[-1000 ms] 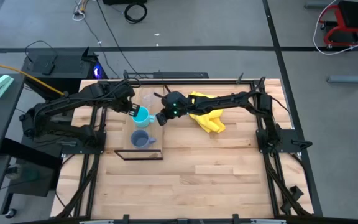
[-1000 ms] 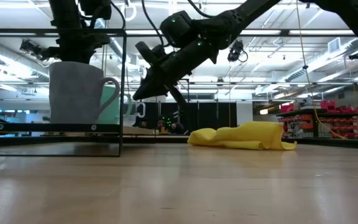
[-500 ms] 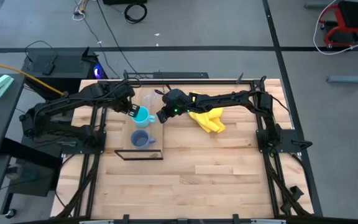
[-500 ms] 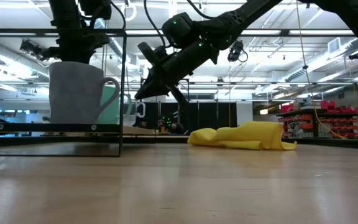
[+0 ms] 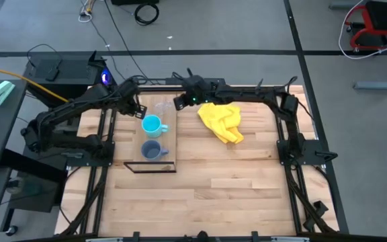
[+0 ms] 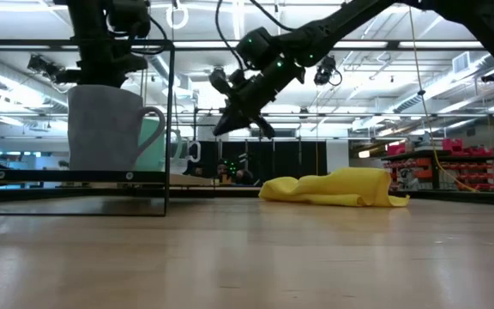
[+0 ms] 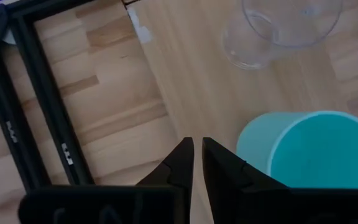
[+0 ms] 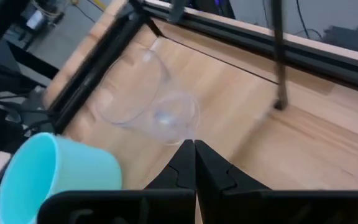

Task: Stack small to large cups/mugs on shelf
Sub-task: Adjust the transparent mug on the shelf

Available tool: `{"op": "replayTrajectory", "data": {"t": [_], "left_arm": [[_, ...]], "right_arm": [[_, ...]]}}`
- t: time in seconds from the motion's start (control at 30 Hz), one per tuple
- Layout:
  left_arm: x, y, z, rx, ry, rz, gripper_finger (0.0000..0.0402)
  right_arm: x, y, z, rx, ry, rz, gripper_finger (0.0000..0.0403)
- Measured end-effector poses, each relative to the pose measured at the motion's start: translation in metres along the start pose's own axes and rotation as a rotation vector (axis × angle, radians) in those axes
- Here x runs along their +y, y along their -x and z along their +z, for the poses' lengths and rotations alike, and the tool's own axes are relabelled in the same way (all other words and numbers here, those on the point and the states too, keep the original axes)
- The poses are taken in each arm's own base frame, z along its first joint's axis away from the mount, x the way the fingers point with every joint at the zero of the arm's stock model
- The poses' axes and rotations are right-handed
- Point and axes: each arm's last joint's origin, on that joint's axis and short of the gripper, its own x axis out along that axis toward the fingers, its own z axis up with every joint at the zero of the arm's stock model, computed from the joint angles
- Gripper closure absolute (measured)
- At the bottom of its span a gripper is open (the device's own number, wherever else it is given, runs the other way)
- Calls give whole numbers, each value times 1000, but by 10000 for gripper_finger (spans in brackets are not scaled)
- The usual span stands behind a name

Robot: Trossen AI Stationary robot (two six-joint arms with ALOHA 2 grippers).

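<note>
The shelf (image 5: 168, 138) is a light-wood board with a black frame at its near end. Three vessels sit on it in a row. The clear glass cup (image 5: 161, 106) is farthest, the cyan mug (image 5: 152, 125) is in the middle, and the dark blue-grey mug (image 5: 152, 150) is nearest. My left gripper (image 5: 140, 111) is shut and empty, just left of the cyan mug (image 7: 309, 152) and short of the glass (image 7: 278, 28). My right gripper (image 5: 177, 103) is shut and empty, raised above the table just right of the glass (image 8: 148, 102).
A crumpled yellow cloth (image 5: 222, 122) lies on the tabletop right of the shelf, under my right arm. Black rails (image 5: 113, 121) run along the table's left, right and far edges. Bare wood (image 5: 234, 181) stretches across the near half.
My right gripper has drawn away from the cyan mug toward the table's far edge and now hangs beside the glass. My left gripper has pulled back a little from the cyan mug toward the far left. The three vessels have stayed in place.
</note>
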Motion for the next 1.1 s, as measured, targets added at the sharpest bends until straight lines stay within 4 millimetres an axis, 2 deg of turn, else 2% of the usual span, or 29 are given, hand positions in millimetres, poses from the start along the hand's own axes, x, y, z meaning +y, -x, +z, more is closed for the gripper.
{"op": "replayTrajectory", "data": {"t": [0.17, 0.4, 0.6, 0.97, 1.1], "left_arm": [[0, 0, 1, -2, 0, -12, 361], [-2, 0, 4, -32, 5, -35, 354], [-2, 0, 5, -34, 6, -45, 353], [-2, 0, 5, -31, 12, -48, 351], [-2, 0, 5, -34, 13, -50, 349]], "right_arm": [[-16, -7, 1, 40, -14, -12, 400], [-16, -15, 0, 31, -25, 17, 400], [-22, -34, -7, 57, -50, 38, 400], [-20, -37, -5, 23, -48, 71, 400], [-20, -44, -7, 17, -60, 107, 400]]}}
